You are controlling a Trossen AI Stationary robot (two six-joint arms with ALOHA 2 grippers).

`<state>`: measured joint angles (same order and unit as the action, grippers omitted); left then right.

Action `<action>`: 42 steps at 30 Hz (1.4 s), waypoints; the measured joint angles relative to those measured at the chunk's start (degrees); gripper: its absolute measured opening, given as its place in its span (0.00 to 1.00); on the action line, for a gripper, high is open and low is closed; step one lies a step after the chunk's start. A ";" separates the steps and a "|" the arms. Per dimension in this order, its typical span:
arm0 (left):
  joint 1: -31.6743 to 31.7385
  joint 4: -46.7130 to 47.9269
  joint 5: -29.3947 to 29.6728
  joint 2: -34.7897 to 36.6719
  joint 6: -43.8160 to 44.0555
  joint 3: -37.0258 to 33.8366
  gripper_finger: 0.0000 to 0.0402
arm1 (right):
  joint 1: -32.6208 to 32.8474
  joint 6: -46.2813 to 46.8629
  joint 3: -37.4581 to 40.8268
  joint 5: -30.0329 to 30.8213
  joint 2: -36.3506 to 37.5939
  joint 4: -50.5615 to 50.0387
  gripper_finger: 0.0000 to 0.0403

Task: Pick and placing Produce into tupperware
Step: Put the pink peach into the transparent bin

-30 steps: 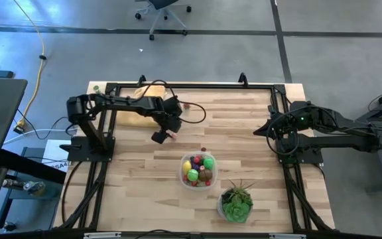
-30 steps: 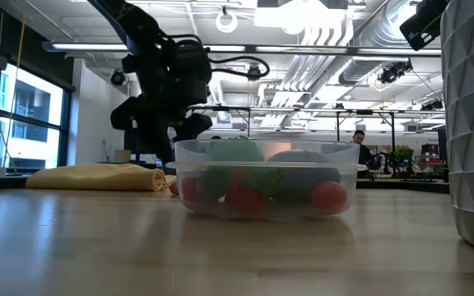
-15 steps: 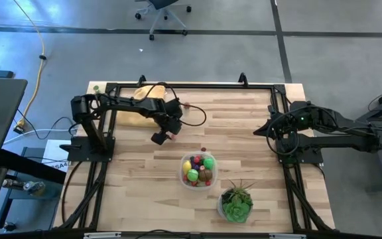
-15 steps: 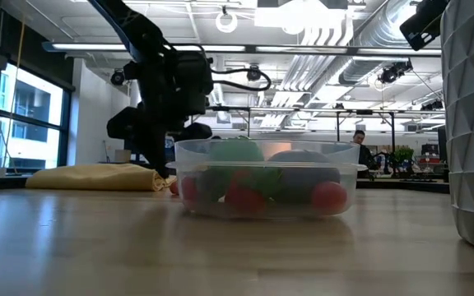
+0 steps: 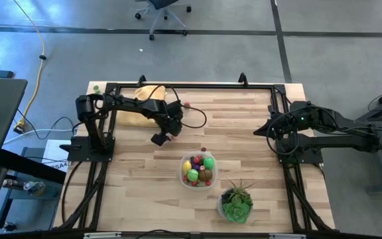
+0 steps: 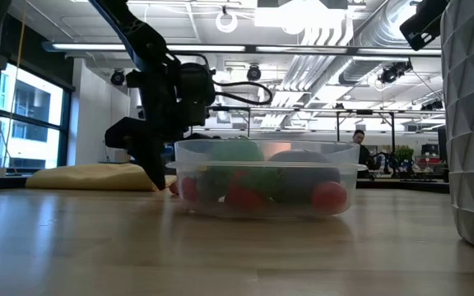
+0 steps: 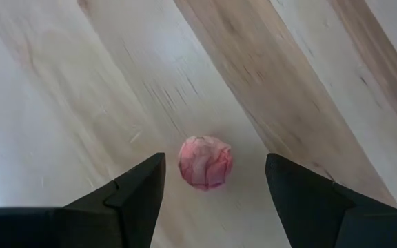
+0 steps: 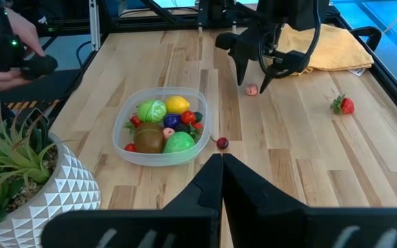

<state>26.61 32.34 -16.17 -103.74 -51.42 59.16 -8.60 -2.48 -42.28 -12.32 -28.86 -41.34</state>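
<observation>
A small pink-red toy fruit [image 7: 205,162] lies on the bare wood. My left gripper [image 7: 212,187] is open and points down at it, one finger on either side and neither touching; it also shows in the high view [image 5: 169,131] and the low view [image 6: 160,176]. The tupperware [image 5: 198,171], a clear round container, stands on the table near its middle and holds several toy fruits and vegetables [image 8: 163,127]. A strawberry [image 8: 343,105] and a dark red piece [image 8: 222,143] lie loose on the table. My right gripper [image 8: 221,160] waits shut at the table's right side [image 5: 260,131].
A yellow cloth [image 5: 144,99] lies at the far left, behind my left gripper. A white pot with a green plant [image 5: 236,202] stands near the front edge, right of the tupperware. Black frame rails [image 5: 191,85] run along the table's edges.
My left gripper has gone down toward the pink-red fruit, staying open, and its fingers now stand close to the table on either side of it. The fruit has not moved.
</observation>
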 joint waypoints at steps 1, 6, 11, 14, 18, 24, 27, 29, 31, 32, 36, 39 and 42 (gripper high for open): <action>-0.01 0.03 0.04 -0.10 0.01 0.00 0.59 | 0.02 0.07 0.00 0.00 0.00 0.00 0.00; 0.00 -0.09 0.66 -0.11 -0.53 0.00 0.59 | 0.02 0.07 0.00 -0.01 0.01 0.00 0.00; -0.02 -1.57 1.36 -0.11 -0.66 0.00 0.57 | 0.01 0.05 0.00 0.00 0.02 0.00 0.00; -0.04 -1.58 1.34 -0.11 -0.67 0.00 0.54 | 0.01 0.07 0.00 0.00 0.02 0.00 0.00; -0.05 -1.32 1.30 -0.11 -0.66 0.00 0.51 | 0.02 0.06 0.00 0.00 0.02 0.00 0.00; -1.95 -1.48 2.13 -0.44 -1.28 0.01 0.50 | 0.00 0.04 0.00 -0.01 0.02 0.00 0.00; -2.87 -1.73 3.08 -0.46 -1.31 0.02 0.50 | 0.01 0.07 0.00 -0.01 0.01 0.00 0.00; -3.17 -1.88 4.61 -0.46 -1.89 0.00 0.50 | 0.00 0.00 0.00 0.00 0.01 0.00 0.00; -3.16 -2.32 5.27 -0.46 -2.25 0.00 0.49 | 0.01 0.06 0.00 0.00 0.01 0.00 0.00; -3.13 -2.33 5.28 -0.46 -2.27 0.01 0.49 | 0.02 0.06 0.00 0.00 0.02 0.00 0.00; -3.02 -2.28 5.30 -0.46 -2.32 0.00 0.46 | 0.01 0.07 0.00 0.00 0.01 0.00 0.00; -3.04 -2.24 5.30 -0.46 -2.31 0.00 0.45 | 0.00 0.04 0.00 0.00 0.01 0.00 0.00; -3.04 -2.16 5.30 -0.46 -2.32 0.00 0.45 | 0.02 0.00 0.00 -0.02 0.00 0.00 0.00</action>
<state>23.57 30.18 -10.87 -104.20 -53.74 59.16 -8.58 -2.48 -42.28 -12.34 -28.86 -41.34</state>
